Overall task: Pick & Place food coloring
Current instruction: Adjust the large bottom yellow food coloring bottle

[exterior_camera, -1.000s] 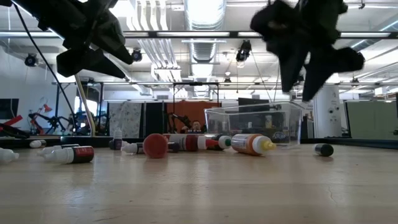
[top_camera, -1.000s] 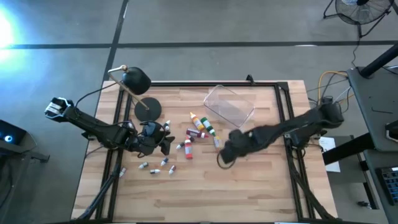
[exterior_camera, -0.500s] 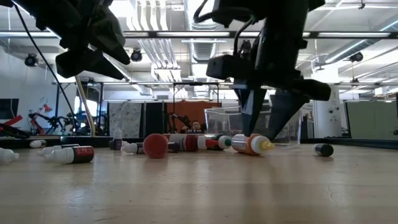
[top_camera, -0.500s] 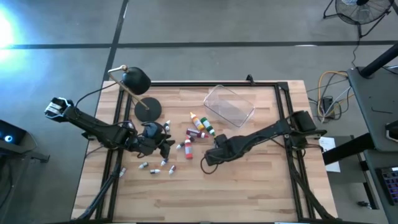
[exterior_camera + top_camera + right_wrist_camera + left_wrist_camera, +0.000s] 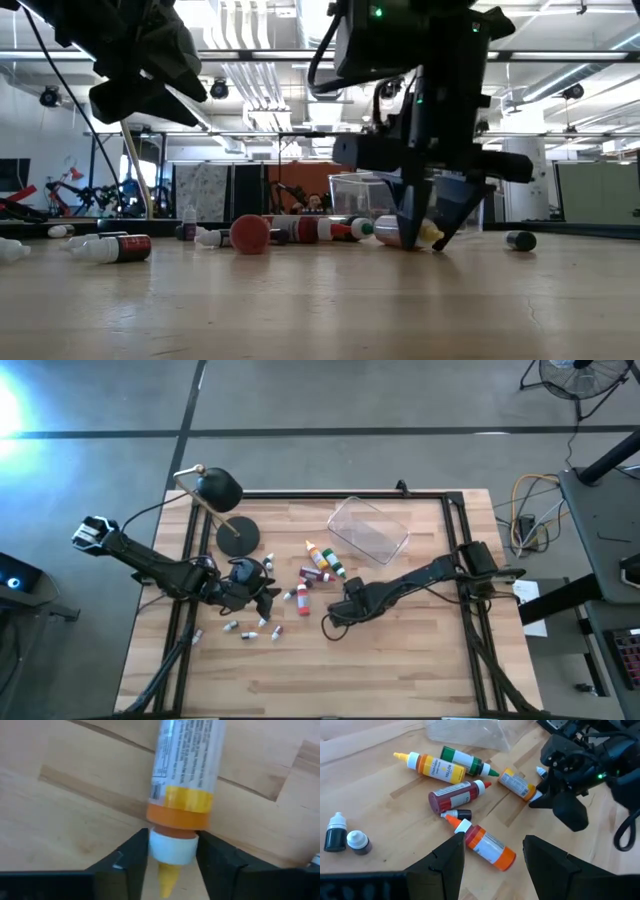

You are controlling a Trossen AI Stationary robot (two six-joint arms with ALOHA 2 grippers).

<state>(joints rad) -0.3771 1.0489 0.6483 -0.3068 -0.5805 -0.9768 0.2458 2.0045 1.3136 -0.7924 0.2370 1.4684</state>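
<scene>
One orange food coloring bottle (image 5: 186, 780) lies on its side on the counter (image 5: 400, 660), its white cap between the parted fingers of the right pincer (image 5: 167, 852). We judge it light, smooth and apt to roll; grip across the cap or shoulder. The left pincer (image 5: 490, 852) hovers apart over the other bottles.

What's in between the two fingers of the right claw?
The white cap of an orange bottle lying on the table sits between the right claw's open fingers. The right wrist view shows it best.
</scene>
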